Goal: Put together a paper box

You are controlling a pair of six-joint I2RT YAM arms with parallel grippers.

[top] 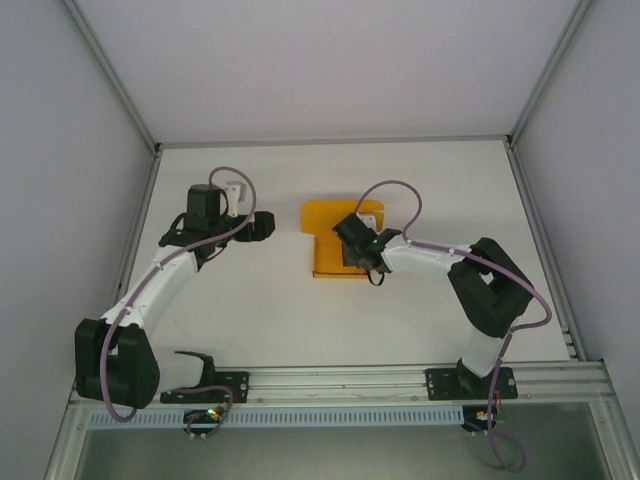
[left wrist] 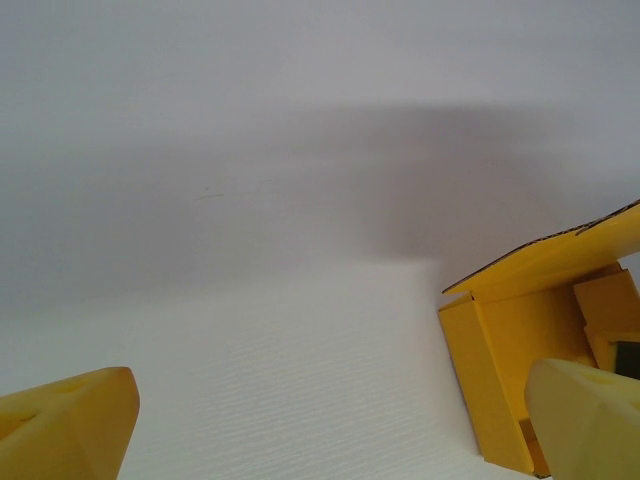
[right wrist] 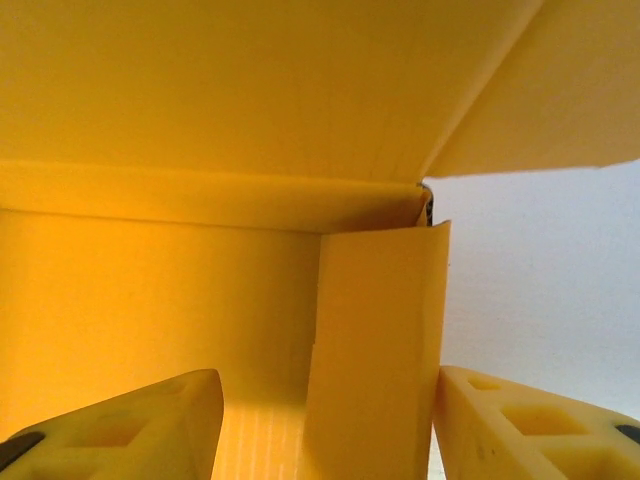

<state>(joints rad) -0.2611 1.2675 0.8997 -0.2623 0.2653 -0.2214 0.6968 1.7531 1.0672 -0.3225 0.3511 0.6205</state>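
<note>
- Orange-yellow thin card, the paper box point(top: 320, 245) sits at the middle of the table point(top: 250, 330), partly folded, with some walls raised and one side open
- Judged by its look it is very light and springy: creased panels will want to open again unless pressed home, and a hard pinch could dent the finely ribbed sheet
- Smooth card may slide on the table, so one arm should brace it while the other folds
- Right gripper point(top: 352, 236) reaches into the box, its fingers point(right wrist: 540, 425) wide, straddling an upright flap point(right wrist: 375, 340) without clamping it; the flap's free edge looks the best place to take hold
- Left gripper point(top: 264, 225) hovers just left of the box, its fingers point(left wrist: 70, 420) spread wide with nothing between them
</note>
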